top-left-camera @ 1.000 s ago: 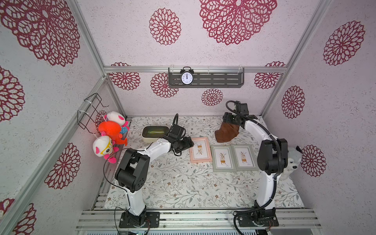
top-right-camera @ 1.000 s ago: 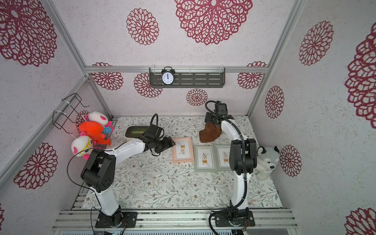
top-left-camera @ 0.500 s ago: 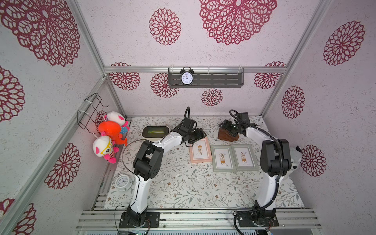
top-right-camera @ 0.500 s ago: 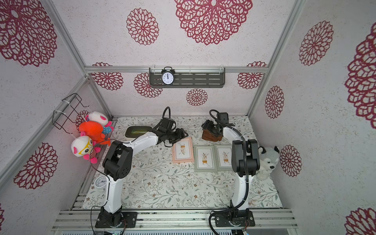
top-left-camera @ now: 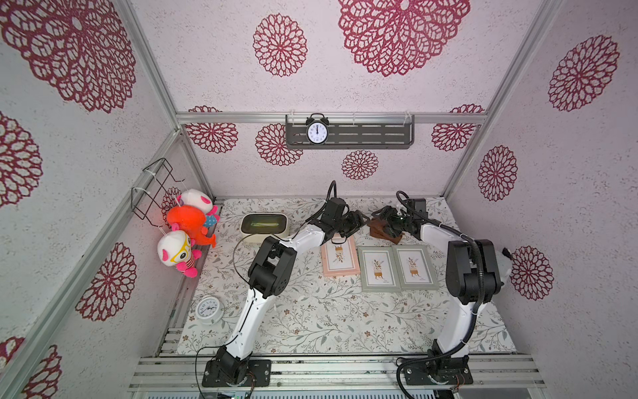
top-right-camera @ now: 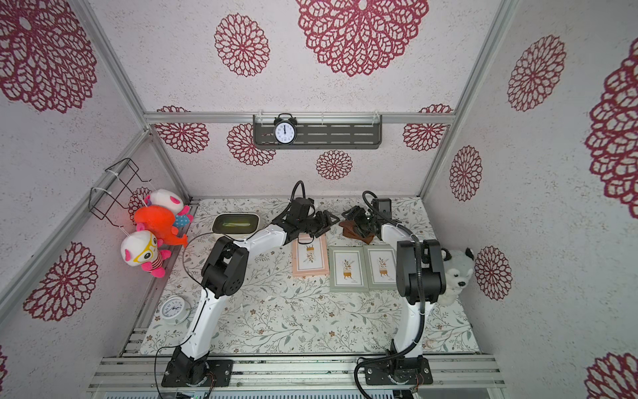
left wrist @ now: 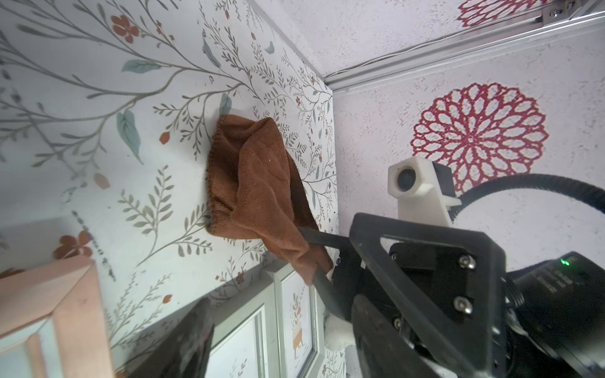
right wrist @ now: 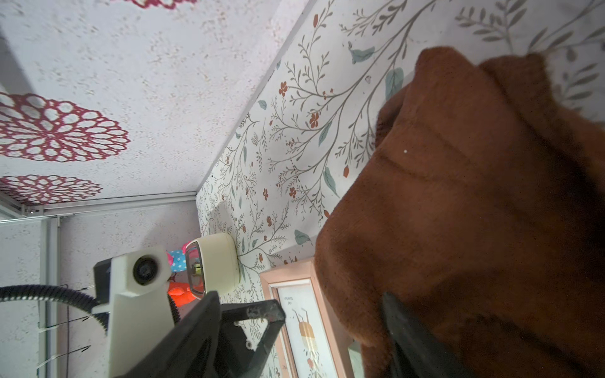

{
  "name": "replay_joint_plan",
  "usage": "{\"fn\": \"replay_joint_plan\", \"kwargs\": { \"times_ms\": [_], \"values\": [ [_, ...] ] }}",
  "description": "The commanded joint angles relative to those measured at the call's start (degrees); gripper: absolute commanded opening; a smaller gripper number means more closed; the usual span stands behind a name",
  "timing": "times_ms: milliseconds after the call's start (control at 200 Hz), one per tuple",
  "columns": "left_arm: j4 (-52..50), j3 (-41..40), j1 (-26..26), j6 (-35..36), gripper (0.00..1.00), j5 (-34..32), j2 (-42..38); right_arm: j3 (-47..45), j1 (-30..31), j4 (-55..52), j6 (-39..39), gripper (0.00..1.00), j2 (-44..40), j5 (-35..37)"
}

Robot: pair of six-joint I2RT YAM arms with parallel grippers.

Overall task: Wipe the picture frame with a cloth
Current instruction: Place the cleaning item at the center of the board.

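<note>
A second ago my right pincer (left wrist: 306,254) held the small brown fabric cloth (left wrist: 255,183) hanging clear of the floral-patterned worktop (top-left-camera: 310,311). Now the arm has come down and the cloth hangs from its fingers over the back of the worktop, just behind the two grey-green picture frames (top-left-camera: 397,267) and beside the far end of the pink wooden picture frame (top-left-camera: 340,257). That pincer's fingers stand apart, with a corner of the cloth between them. My left pincer (top-left-camera: 359,219) has swung across over the pink frame's far edge. It is spread and empty, nose to nose with the right one.

I judge this a re-grip or handover; no wiping has started.

Room is tight here: the back wall is close behind the cloth, and the two pincers nearly meet. The worktop in front of the frames lies open.
</note>
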Motion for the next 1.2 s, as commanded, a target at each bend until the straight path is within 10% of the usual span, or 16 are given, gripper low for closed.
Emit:
{"fn": "replay_joint_plan", "kwargs": {
  "times_ms": [0, 445, 660, 1196],
  "values": [
    [2.2, 3.4, -0.6, -2.6, 0.67, 0.5, 3.1, -0.1, -0.2, 4.7, 3.6, 0.76, -2.9, -2.7],
    [-2.8, 16.7, -1.2, -1.2, 0.33, -2.1, 12.5, -1.5, -0.3, 7.2, 4.8, 0.75, -4.7, -5.3],
    [-3.5, 15.1, -1.6, 0.2, 0.0, -1.7, 12.1, -0.4, -0.4, 7.0, 3.9, 0.74, -4.3, -4.8],
    [-10.2, 16.8, 1.9, 10.7, 0.0, -11.4, 11.4, 0.1, -5.1, -4.4, -13.2, 0.73, -14.8, 12.4]
  ]
}}
